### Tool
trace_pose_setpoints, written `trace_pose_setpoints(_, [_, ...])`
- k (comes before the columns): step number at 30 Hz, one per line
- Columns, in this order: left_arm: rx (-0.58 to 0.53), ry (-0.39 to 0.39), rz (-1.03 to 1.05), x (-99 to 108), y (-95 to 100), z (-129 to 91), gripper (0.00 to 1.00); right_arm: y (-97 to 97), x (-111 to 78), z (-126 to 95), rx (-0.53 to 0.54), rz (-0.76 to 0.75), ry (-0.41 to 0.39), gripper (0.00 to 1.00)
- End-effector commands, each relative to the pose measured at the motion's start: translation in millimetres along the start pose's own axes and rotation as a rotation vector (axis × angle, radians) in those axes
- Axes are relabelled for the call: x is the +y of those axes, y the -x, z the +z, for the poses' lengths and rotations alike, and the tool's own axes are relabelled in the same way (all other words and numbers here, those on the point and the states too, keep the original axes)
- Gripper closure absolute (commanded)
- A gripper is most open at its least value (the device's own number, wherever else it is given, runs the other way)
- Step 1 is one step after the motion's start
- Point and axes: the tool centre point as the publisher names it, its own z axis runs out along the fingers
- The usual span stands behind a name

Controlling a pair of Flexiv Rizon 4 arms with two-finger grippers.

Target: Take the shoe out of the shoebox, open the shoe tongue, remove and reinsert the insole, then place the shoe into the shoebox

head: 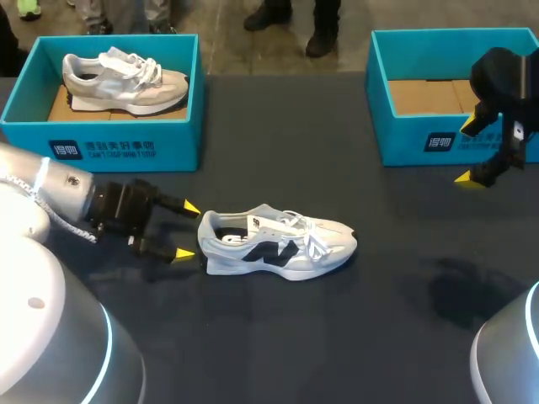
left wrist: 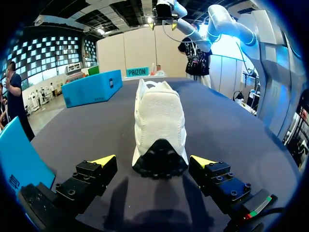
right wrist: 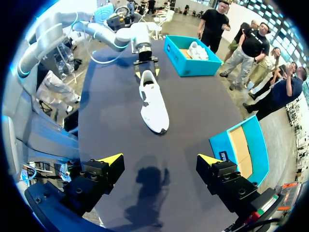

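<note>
while the shoe (head: pixel 278 244) sits on the desk (head: pixel 337 337), left end effector (head: pixel 187 231) gapes empty at its heel; right end effector (head: pixel 466 152) open, empty, near white-lettered shoebox (head: pixel 404 145).

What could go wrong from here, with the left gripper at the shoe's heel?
1. The shoe lies loose on the table. The open left gripper flanks its heel without touching, so a forward push might slide the shoe instead of gripping it.
2. The right gripper hangs by the empty shoebox, far from the shoe, so it probably cannot steady the toe.
</note>
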Motion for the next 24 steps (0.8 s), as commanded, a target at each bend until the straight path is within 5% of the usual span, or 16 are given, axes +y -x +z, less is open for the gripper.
trace_pose_setpoints(1, [0.000,0.003,0.000,0,-0.2,0,0.00,2.4,1.7,1,0.004,0.000,-0.004,0.00])
trace_pose_setpoints(24, [0.060,-0.021,-0.047,2,-13.7,38,0.00,2.4,1.7,1,0.004,0.000,-0.004,0.00])
